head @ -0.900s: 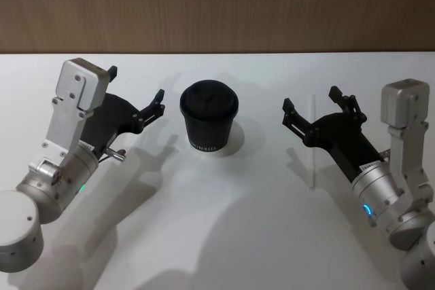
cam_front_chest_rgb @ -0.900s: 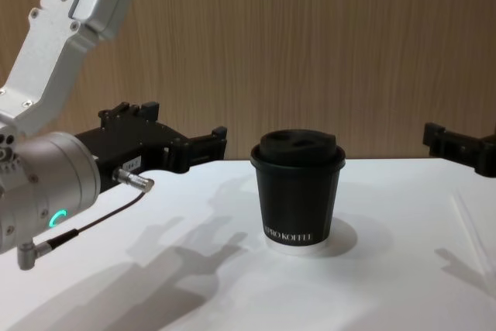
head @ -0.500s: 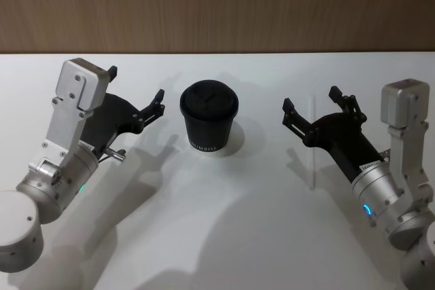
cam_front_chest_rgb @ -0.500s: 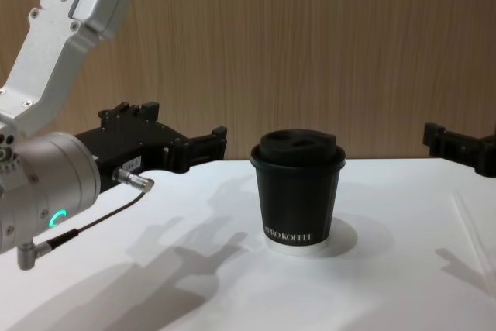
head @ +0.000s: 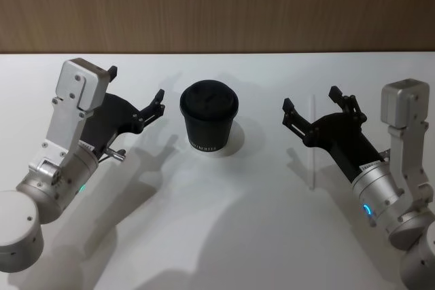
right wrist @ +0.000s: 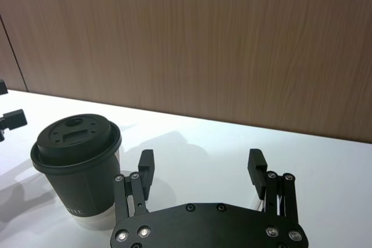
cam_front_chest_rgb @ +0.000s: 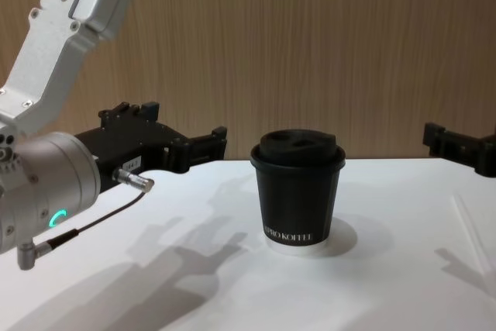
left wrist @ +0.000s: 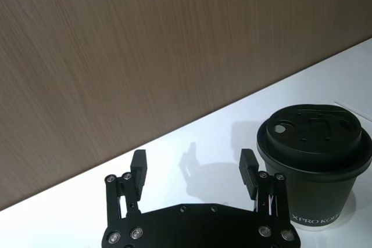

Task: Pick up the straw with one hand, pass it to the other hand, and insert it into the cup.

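White table point(head: 224, 236), wood-panel wall point(head: 217, 5) behind, cup point(head: 209, 117) upright, straw point(head: 313, 166) flat beneath right pincer point(head: 310, 98), left pincer point(head: 136, 83) near cup, both wide.

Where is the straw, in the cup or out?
Out. The straw lies flat on the white table, under the open right gripper, apart from the cup.

You've got the cup point(head: 209, 119) standing lid-on near the middle of the white table point(head: 231, 236), with a wood wall point(head: 217, 5) behind. Your left gripper point(head: 136, 84) sits just left of the cup, fingers spread wide, nothing in them, the nearer fingertip close to the cup but not touching. Your right gripper point(head: 310, 98) is off to the cup's right, also spread wide. The straw point(head: 314, 168) lies flat on the table, its line passing between those fingers and under the gripper body.
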